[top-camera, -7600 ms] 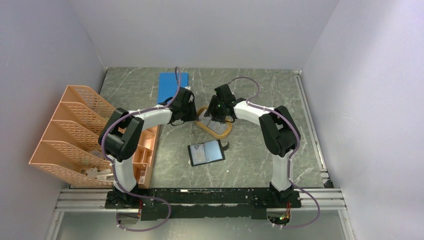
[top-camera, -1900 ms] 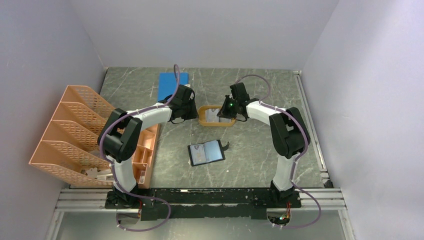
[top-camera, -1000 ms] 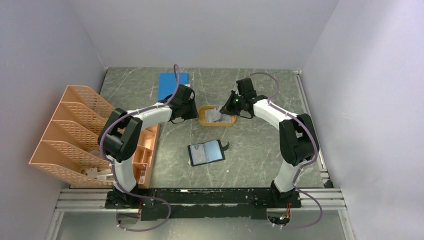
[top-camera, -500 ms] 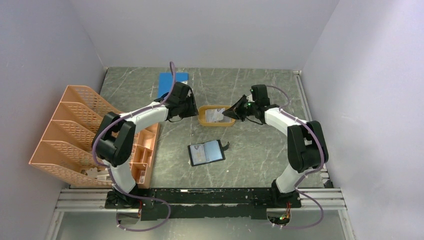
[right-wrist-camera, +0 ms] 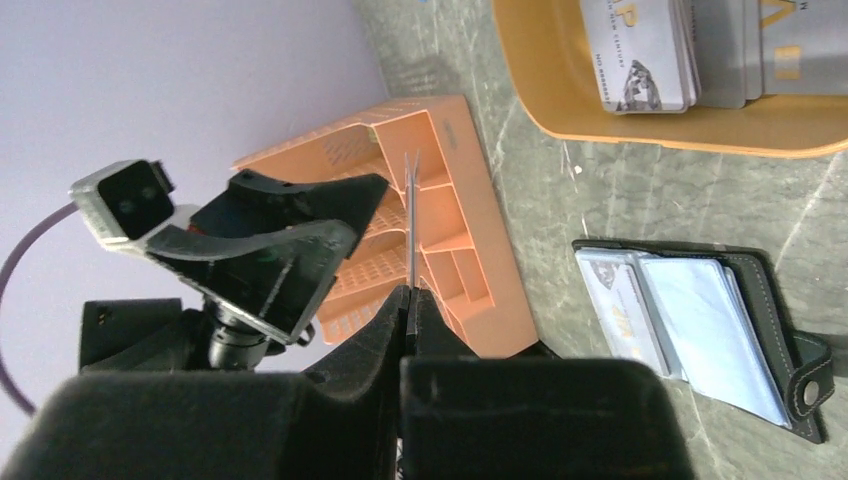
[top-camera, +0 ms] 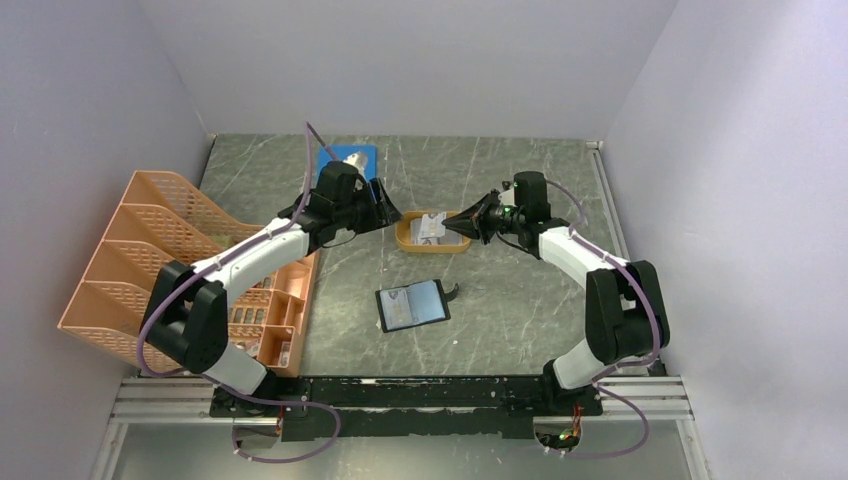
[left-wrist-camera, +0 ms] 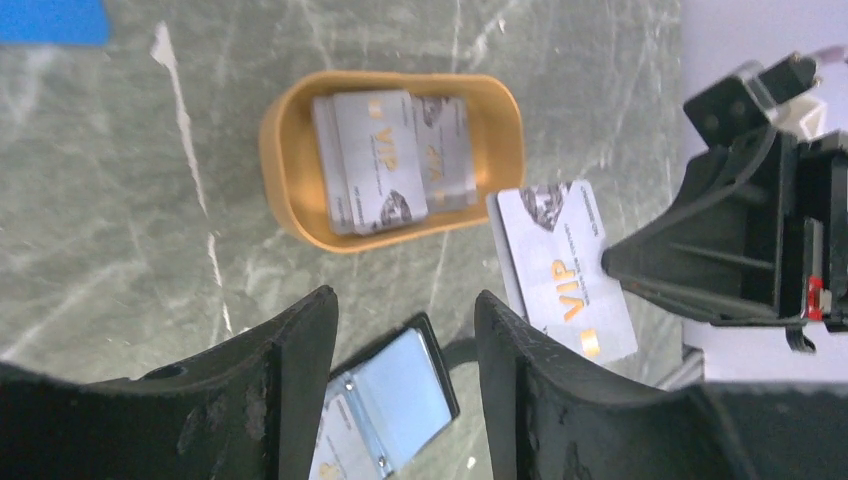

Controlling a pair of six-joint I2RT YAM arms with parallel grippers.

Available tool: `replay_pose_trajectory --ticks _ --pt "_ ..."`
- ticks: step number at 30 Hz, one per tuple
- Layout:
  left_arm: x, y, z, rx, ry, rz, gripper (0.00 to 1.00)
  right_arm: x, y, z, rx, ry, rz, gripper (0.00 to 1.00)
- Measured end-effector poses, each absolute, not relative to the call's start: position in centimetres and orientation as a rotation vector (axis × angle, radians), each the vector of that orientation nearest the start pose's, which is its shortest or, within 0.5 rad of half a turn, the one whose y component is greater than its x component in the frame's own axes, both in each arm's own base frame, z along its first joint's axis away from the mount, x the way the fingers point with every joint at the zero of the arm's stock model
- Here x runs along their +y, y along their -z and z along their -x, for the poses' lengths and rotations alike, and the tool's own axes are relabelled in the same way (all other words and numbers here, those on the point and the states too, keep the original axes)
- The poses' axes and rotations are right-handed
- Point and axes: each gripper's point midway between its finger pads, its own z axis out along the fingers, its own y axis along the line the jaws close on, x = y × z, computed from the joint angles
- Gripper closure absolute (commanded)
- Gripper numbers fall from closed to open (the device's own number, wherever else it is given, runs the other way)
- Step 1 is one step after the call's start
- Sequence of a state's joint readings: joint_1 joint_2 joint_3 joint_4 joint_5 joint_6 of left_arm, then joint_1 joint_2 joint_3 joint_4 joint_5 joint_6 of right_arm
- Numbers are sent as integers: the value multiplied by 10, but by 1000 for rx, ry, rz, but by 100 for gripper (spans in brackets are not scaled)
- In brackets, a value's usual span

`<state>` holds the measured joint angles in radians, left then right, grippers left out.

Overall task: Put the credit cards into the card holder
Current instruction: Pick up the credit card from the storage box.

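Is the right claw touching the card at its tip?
Touching. The right wrist view shows the credit card edge-on, its lower end pinched between the shut fingers of the right claw.

an orange oval tray (left-wrist-camera: 285, 190) lies on the table (top-camera: 520, 300), blue sheet (left-wrist-camera: 50, 20) beyond, mesh rack (top-camera: 130, 260) left.

This looks like a robot test lab. A left arm (top-camera: 250, 255) and a right arm (top-camera: 575, 252) are bolted to a metal rail (top-camera: 660, 400) at the edge of a grey stone-look bench (top-camera: 520, 310). Plain pale walls (top-camera: 400, 60) box it in.
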<state>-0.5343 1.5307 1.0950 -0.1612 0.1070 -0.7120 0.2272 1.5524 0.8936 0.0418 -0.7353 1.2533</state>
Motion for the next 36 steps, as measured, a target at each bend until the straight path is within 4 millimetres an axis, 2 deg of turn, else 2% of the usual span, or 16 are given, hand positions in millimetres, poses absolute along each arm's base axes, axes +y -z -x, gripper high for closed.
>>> replay_pose_trajectory --ticks 4,9,12,20,24,32,36 --pt "-273 -159 -342 2301 942 141 42 231 -168 -337 2348 -1590 -738 100" --pt "-269 -162 -323 2272 1115 171 42 234 -179 -326 2271 -1712 -662 100" --pt "-267 -177 -313 2208 1225 176 41 236 -187 -319 2220 -1787 -618 100" --pt "-280 -227 -299 2010 1487 93 41 240 -229 -310 2051 -1932 -421 100" --pt "-287 -241 -292 1940 1594 56 42 241 -243 -308 1999 -1962 -363 100" --pt "-292 -251 -287 1897 1664 4 46 241 -250 -306 1973 -1986 -335 100" --pt "-293 -250 -287 1898 1680 -8 49 241 -253 -306 1965 -1995 -332 100"
